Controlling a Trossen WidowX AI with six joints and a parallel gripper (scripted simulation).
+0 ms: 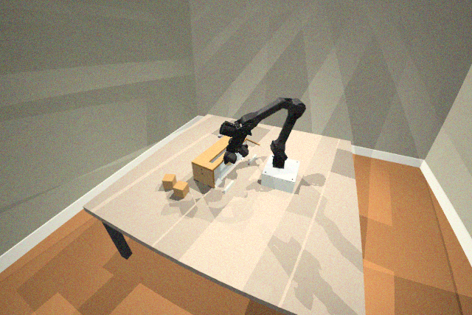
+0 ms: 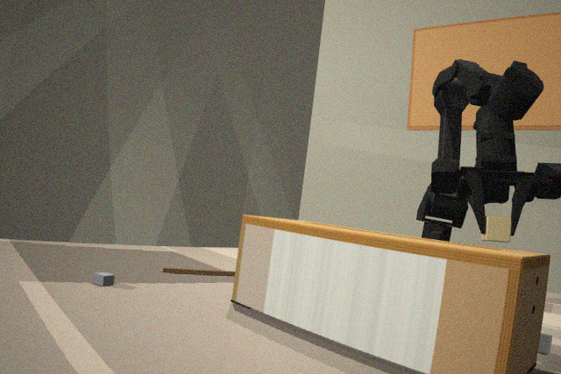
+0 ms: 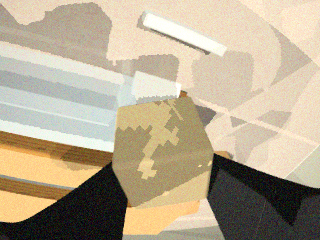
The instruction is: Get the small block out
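My gripper [image 1: 236,155] [image 2: 498,232] [image 3: 162,162] is shut on a pale yellow block [image 2: 498,229] [image 3: 162,150], which sits between the two black fingertips. The block is off the table, held higher than the box's top edge in the exterior view. The wooden box [image 1: 203,174] [image 2: 528,311] [image 3: 45,142], with a clear front, stands upright on the table. In the wrist view it lies below and to the left of the block, close by. In the top view the gripper overlaps the box's front side, and the block cannot be made out clearly.
Two wooden cubes [image 1: 169,181] [image 1: 181,189] stand beyond the box's near end. White bars [image 1: 228,186] [image 1: 252,159] [image 3: 185,34] lie in front of it. A thin brown stick [image 1: 252,142] [image 2: 199,271] and a small grey block [image 2: 103,278] lie past its far end.
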